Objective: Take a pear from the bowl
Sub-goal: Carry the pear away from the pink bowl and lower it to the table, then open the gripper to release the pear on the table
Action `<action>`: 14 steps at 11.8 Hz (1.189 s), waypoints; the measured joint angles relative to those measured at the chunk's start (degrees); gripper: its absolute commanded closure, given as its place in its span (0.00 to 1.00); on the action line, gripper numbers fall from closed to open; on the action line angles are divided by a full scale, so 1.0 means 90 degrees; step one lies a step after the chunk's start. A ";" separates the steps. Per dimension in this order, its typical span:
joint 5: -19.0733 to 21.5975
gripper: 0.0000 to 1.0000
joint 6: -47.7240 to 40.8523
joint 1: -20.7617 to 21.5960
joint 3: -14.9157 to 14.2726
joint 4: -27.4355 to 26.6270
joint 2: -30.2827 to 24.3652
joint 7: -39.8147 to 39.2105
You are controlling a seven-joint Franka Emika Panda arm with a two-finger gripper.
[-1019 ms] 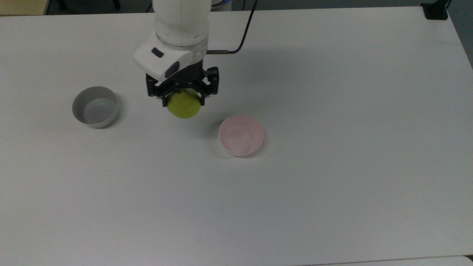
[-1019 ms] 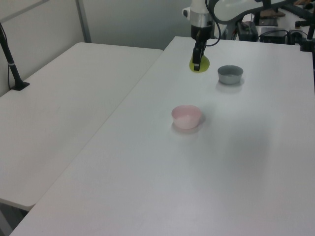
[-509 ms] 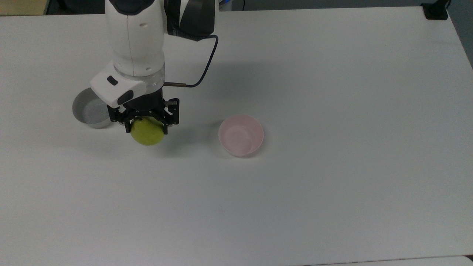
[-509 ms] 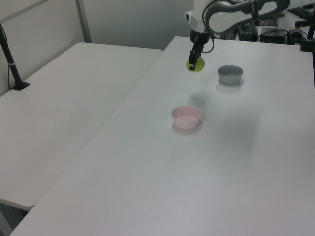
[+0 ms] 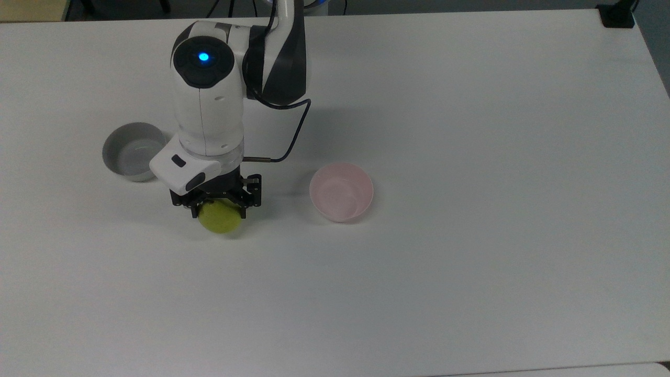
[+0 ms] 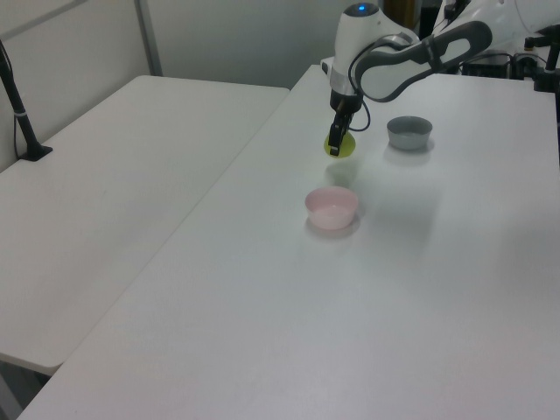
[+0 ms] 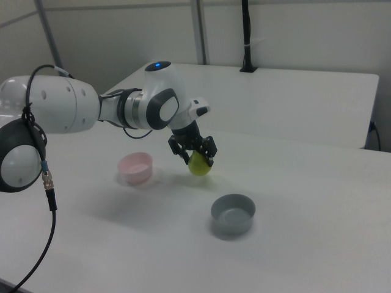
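Observation:
My gripper (image 5: 220, 208) is shut on the yellow-green pear (image 5: 221, 219) and holds it above the white table, between the two bowls in the top view. The pale pink bowl (image 5: 341, 191) sits to the top view's right of the pear and has nothing in it. In the left view the pear (image 6: 341, 146) hangs beyond the pink bowl (image 6: 332, 208), with the gripper (image 6: 335, 143) on it. The right view has the held pear (image 7: 199, 165) to the right of the pink bowl (image 7: 135, 168), under the gripper (image 7: 194, 154).
A grey-white bowl (image 5: 134, 151) stands to the top view's left of the arm, also seen as the grey bowl (image 6: 409, 132) and grey bowl (image 7: 233, 213). A second white table (image 6: 114, 175) adjoins on the left view's left. A black post (image 7: 246, 36) rises at the far table edge.
The arm has swung with the pear from between the bowls toward the grey bowl, then down toward the top view's bottom edge. The grip has stayed shut on the pear.

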 measured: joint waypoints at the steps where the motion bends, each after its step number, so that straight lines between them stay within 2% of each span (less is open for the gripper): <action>1: 0.0000 0.48 0.0005 0.0000 0.0000 -0.0001 0.0063 0.0000; 4: -0.0017 0.39 0.0068 0.0000 0.0000 -0.0003 0.0193 0.0000; 5: -0.0017 0.33 0.0205 0.0000 0.0000 -0.0004 0.0211 0.0000; 6: -0.0017 0.17 0.0271 0.0000 0.0000 -0.0003 0.0211 0.0000; 7: -0.0017 0.12 0.0285 0.0000 0.0000 -0.0003 0.0212 0.0000; 10: -0.0019 0.11 0.0286 0.0000 0.0000 -0.0003 0.0212 0.0000; 12: -0.0020 0.02 0.0286 0.0000 0.0000 -0.0003 0.0211 0.0000; 14: -0.0028 0.00 0.0286 0.0000 0.0000 -0.0002 0.0211 0.0000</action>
